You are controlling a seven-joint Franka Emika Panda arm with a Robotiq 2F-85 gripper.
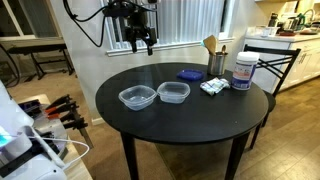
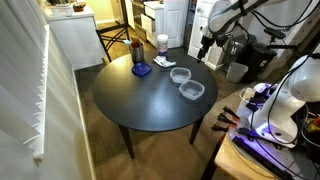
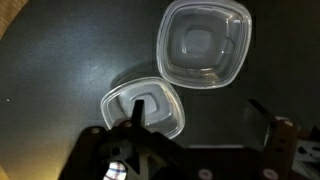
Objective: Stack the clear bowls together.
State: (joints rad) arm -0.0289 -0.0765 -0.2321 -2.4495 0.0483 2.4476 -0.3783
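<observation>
Clear bowls (image 1: 138, 97) just beside each other on dark round table (image 1: 200, 120), lower centre in an exterior view. In wrist view: one bowl upper right (image 3: 203, 45), other bowl lower centre-left (image 3: 143, 108). Both upright and empty.

Tool (image 1: 141, 44) hangs high above, upper centre of frame, jaws spread wide, holding nothing.

Likely handling: thin plastic, light, somewhat springy, slick. Pinch across rim and wall with gentle squeeze, else bowl may slide or buckle.

White jar (image 1: 243, 70) carries print, too small to read; small crumpled cloth is patterned.
</observation>
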